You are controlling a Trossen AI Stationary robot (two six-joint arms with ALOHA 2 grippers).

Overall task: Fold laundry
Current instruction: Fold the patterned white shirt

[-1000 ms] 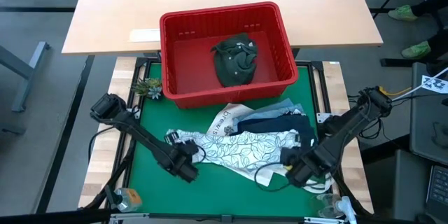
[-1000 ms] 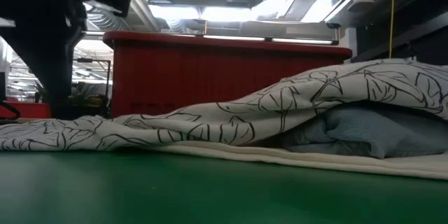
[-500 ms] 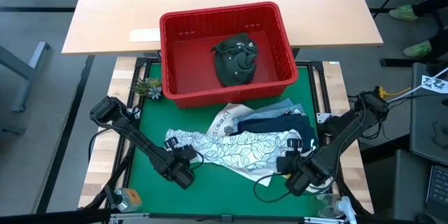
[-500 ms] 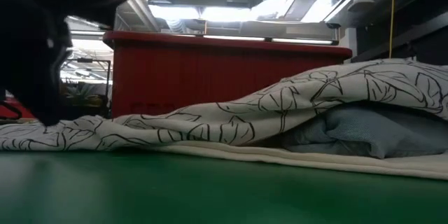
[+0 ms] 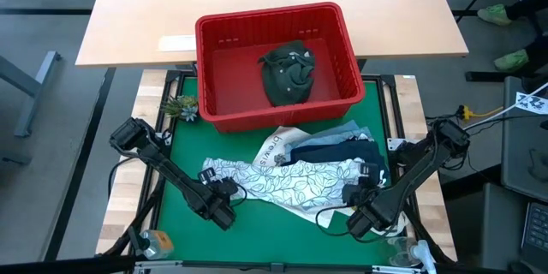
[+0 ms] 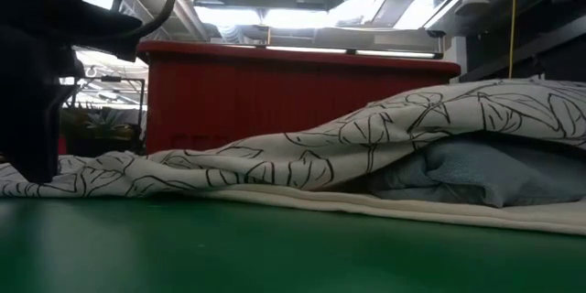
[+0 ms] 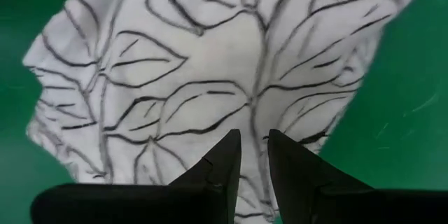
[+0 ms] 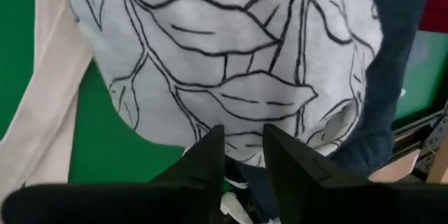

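My left gripper (image 7: pixel 253 140) sits low at one end of the leaf-print garment (image 5: pixel 287 180), its fingers nearly together with a thin gap, cloth pinched between them, it seems. My right gripper (image 8: pixel 243 134) hovers above the other end, holding nothing yet, fingers part open over the white cloth. Each claw is at an opposite edge, so by my judgement the aim is to draw the piece out flat before any fold.

The garment lies stretched across the green mat (image 5: pixel 282 231), between my two arms, one end by the left claw and the other draped over a small heap. In that heap are a navy piece (image 5: pixel 338 151) and a light blue denim one (image 5: pixel 347 132), and under the print lies a cream tote (image 5: pixel 278 144) with dark lettering; its strap (image 8: pixel 52 105) trails beside my right fingers. From table height the print rides up over the grey-blue bundle (image 6: pixel 485 179), which is why it will not lie flat yet.

Behind stands the red basket (image 5: pixel 257 30), holding one dark olive garment (image 5: pixel 289 70) that waits its turn. No fold is made so far; the strap could snag when I pull.
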